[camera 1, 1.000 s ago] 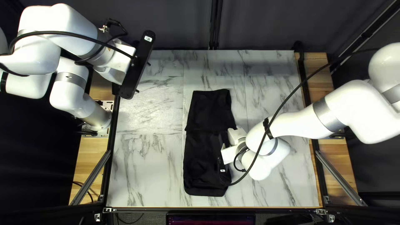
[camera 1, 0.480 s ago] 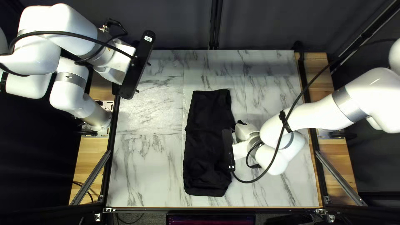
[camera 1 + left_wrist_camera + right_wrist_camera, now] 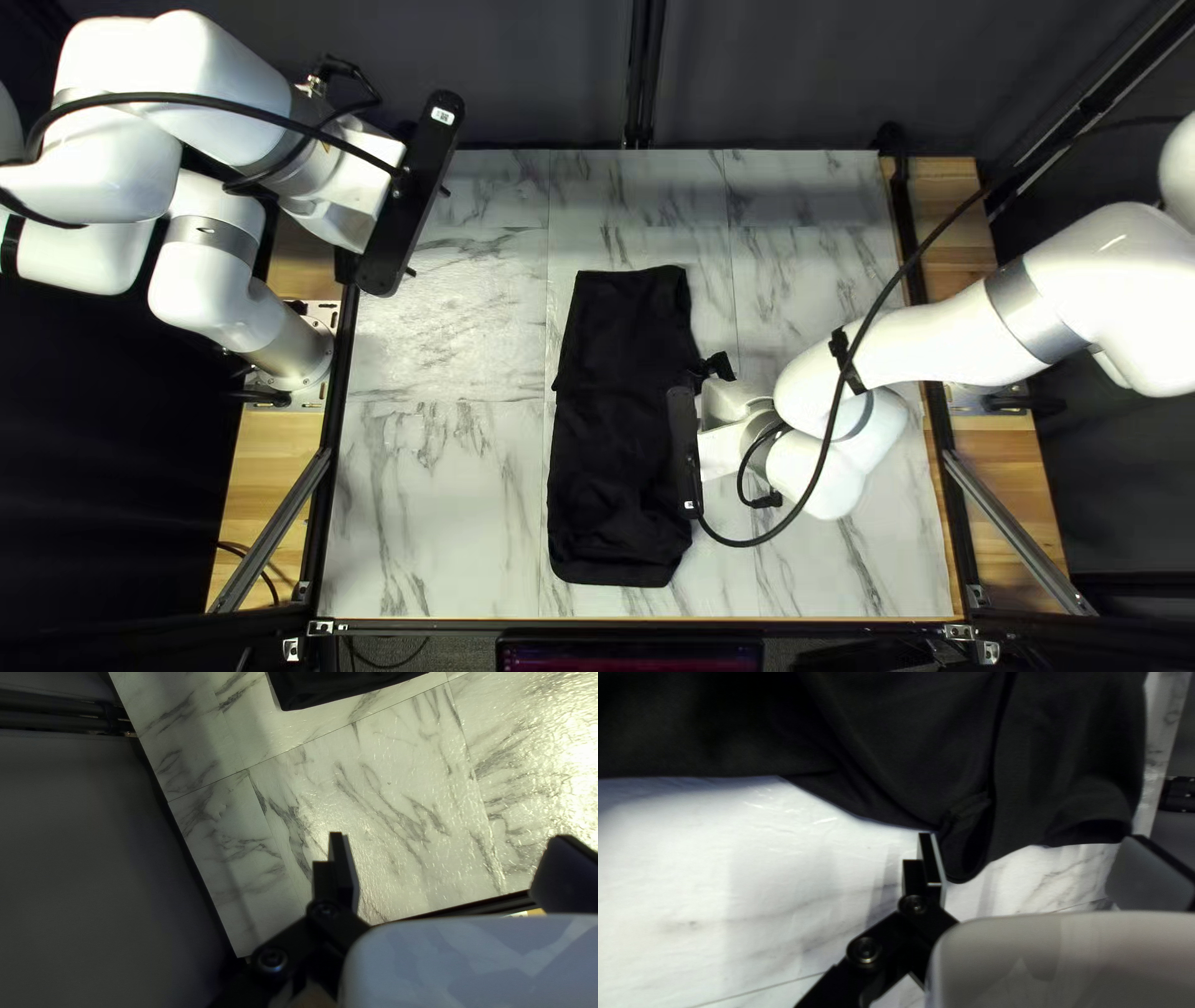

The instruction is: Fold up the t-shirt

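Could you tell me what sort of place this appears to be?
Probably a robotics lab workcell: two white robot arms flank a marble-patterned table, with a dark curtain behind it and a metal brace beside it.

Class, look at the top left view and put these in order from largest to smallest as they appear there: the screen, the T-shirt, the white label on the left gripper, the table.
1. Table
2. T-shirt
3. Screen, judged by the part that shows
4. White label
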Robot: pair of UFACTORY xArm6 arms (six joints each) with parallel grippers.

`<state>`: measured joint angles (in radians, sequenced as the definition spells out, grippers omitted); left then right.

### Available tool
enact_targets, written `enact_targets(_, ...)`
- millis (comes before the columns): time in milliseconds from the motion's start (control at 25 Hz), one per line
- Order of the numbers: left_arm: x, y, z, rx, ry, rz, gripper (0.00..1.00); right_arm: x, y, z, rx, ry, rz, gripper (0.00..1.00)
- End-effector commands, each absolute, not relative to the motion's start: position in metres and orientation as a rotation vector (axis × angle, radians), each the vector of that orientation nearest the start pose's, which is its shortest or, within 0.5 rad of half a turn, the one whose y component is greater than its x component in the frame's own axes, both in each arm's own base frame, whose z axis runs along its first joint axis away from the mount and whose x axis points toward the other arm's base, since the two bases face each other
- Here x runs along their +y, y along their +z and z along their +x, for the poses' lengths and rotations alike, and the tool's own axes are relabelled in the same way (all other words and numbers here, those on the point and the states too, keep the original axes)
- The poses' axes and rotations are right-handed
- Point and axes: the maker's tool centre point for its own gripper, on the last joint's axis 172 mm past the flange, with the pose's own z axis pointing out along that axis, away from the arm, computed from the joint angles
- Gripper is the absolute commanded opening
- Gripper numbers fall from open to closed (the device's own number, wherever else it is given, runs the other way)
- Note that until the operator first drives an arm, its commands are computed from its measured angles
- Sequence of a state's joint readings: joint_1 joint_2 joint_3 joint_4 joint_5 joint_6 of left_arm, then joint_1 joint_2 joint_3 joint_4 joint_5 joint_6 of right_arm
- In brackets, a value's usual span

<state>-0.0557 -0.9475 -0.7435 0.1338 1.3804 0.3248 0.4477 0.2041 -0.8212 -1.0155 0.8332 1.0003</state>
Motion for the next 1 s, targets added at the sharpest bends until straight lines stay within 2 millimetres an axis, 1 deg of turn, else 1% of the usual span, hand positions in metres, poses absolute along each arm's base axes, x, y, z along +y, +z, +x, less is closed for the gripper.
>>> enact_targets(40,0.017,0.364,0.287,0.562,-0.429,-2.882,1.0,0.077,0.058,0.459,0.284,0.382,2.475,0.76)
enact_targets(80,0.017,0.364,0.287,0.562,-0.429,-2.882,1.0,0.076,0.056,0.459,0.282,0.381,2.475,0.66)
enact_targets(120,0.017,0.364,0.287,0.562,-0.429,-2.882,1.0,0.075,0.055,0.459,0.28,0.38,2.475,0.61)
enact_targets(160,0.017,0.364,0.287,0.562,-0.429,-2.882,1.0,0.074,0.053,0.458,0.277,0.379,2.476,0.28)
enact_targets(200,0.017,0.364,0.287,0.562,-0.429,-2.882,1.0,0.073,0.051,0.458,0.275,0.379,2.476,0.02)
enact_targets(240,0.017,0.364,0.287,0.562,-0.429,-2.882,1.0,0.072,0.05,0.457,0.271,0.378,2.477,0.0)
enact_targets(360,0.017,0.364,0.287,0.562,-0.429,-2.882,1.0,0.067,0.046,0.458,0.258,0.375,2.476,0.0)
enact_targets(560,0.017,0.364,0.287,0.562,-0.429,-2.882,1.0,0.067,0.041,0.461,0.249,0.374,2.477,0.0)
enact_targets(800,0.017,0.364,0.287,0.562,-0.429,-2.882,1.0,0.076,0.049,0.455,0.246,0.37,2.472,0.0)
enact_targets(840,0.017,0.364,0.287,0.562,-0.429,-2.882,1.0,0.076,0.049,0.454,0.245,0.371,2.472,0.19)
enact_targets(880,0.017,0.364,0.287,0.562,-0.429,-2.882,1.0,0.077,0.05,0.454,0.244,0.371,2.472,0.2)
enact_targets(920,0.017,0.364,0.287,0.562,-0.429,-2.882,1.0,0.077,0.05,0.454,0.244,0.371,2.472,0.18)
enact_targets(960,0.017,0.364,0.287,0.562,-0.429,-2.882,1.0,0.078,0.05,0.454,0.245,0.372,2.472,0.0)
enact_targets(1000,0.017,0.364,0.287,0.562,-0.429,-2.882,1.0,0.078,0.051,0.455,0.246,0.373,2.471,0.0)
